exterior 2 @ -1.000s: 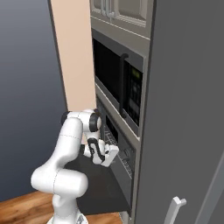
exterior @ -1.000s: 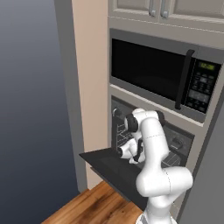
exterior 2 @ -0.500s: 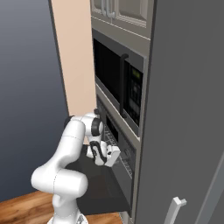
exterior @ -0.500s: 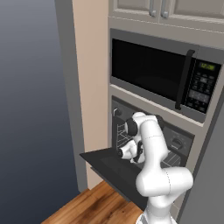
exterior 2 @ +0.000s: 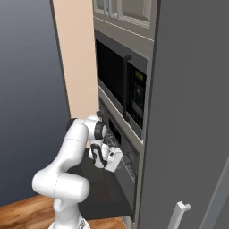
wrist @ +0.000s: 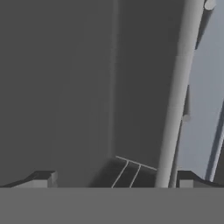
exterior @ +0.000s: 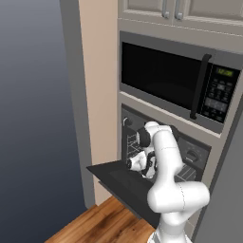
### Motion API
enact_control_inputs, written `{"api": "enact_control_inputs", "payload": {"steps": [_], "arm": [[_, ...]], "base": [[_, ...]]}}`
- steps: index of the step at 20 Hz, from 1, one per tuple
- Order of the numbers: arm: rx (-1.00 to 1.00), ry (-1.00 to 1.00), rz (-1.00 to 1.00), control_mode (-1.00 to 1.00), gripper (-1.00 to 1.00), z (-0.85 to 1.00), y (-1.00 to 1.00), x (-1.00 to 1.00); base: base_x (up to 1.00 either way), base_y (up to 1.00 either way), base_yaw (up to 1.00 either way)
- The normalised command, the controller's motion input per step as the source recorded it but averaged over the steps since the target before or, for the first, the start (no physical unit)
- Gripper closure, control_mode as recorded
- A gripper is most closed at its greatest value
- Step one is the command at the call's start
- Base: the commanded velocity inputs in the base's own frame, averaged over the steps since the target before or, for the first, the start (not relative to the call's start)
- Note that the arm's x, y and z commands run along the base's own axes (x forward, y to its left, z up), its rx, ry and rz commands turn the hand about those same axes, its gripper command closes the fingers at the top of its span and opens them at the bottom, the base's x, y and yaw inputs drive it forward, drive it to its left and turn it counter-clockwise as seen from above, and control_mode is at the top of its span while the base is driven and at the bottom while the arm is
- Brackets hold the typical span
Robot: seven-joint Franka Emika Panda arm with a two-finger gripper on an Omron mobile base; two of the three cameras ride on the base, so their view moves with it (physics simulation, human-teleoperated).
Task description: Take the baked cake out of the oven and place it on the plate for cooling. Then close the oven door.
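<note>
Fingers spread wide and empty hover above the lowered oven door, aimed into the oven cavity, where a wire rack shows but no cake can be made out. Reaching blind risks clipping the rack or cavity wall. Wood floor lies below; a black microwave sits above.

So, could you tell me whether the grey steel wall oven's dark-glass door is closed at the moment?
No, the dark-glass oven door hangs folded down flat, with the gripper above it.
</note>
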Motion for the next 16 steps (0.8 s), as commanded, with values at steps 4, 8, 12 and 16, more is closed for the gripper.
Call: {"api": "enact_control_inputs", "payload": {"steps": [4, 8, 12, 16], "arm": [[0.14, 0.29, 0.07, -1.0, 1.0, -0.24, 0.0, 0.0], [0.18, 0.19, 0.08, -1.0, 1.0, -0.31, 0.0, -0.05], [0.21, 0.14, 0.08, -1.0, 1.0, -0.36, 0.02, -0.22], [0.22, 0.13, 0.07, -1.0, 1.0, -0.32, 0.11, -0.38]], "base": [[0.0, 0.0, 0.0], [0.0, 0.0, 0.0], [0.0, 0.0, 0.0], [0.0, 0.0, 0.0]]}}
